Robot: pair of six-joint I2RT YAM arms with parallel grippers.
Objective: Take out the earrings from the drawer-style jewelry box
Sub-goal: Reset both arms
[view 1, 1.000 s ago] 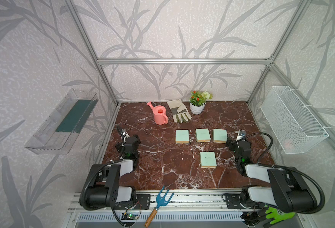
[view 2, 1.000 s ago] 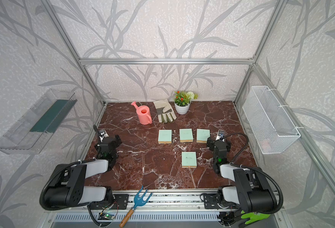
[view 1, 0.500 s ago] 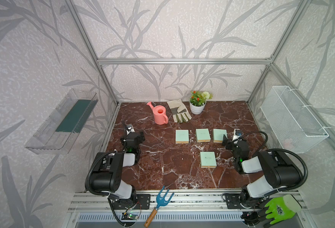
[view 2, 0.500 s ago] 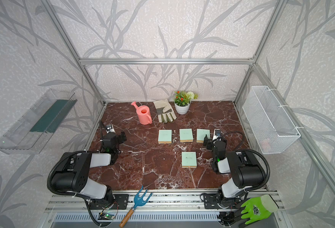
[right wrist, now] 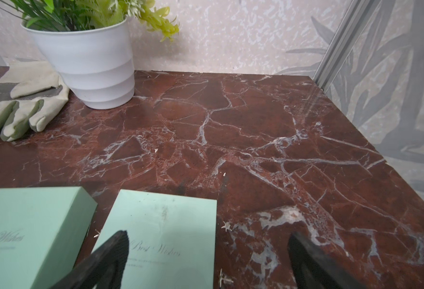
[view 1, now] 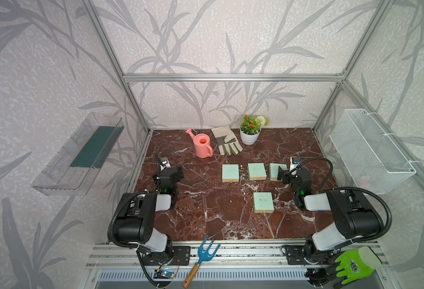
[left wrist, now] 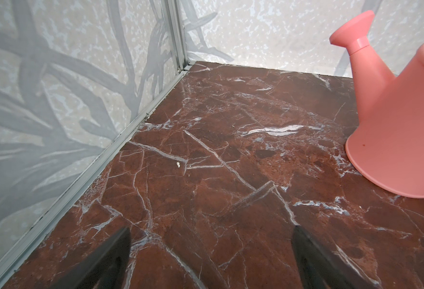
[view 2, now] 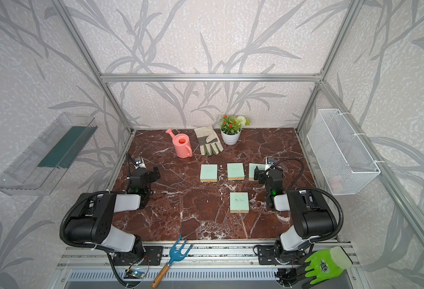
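Earrings — not identifiable; you should presume them inside the shut mint boxes (view 1: pixel 263 205), mid-table. Right gripper (right wrist: pixel 208 236), jaws spread and empty, hovers over the rightmost far box (right wrist: pixel 160 237), poised to open it — left gripper (left wrist: pixel 211 230), likewise spread, hangs near the watering can (left wrist: pixel 393 125).

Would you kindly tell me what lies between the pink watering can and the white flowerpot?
A beige gardening glove lies between them, as both top views show.

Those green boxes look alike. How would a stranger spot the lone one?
Find the red marble table. Three mint boxes sit in a row mid-table; the lone box lies nearer the front rail, the only one outside that row.
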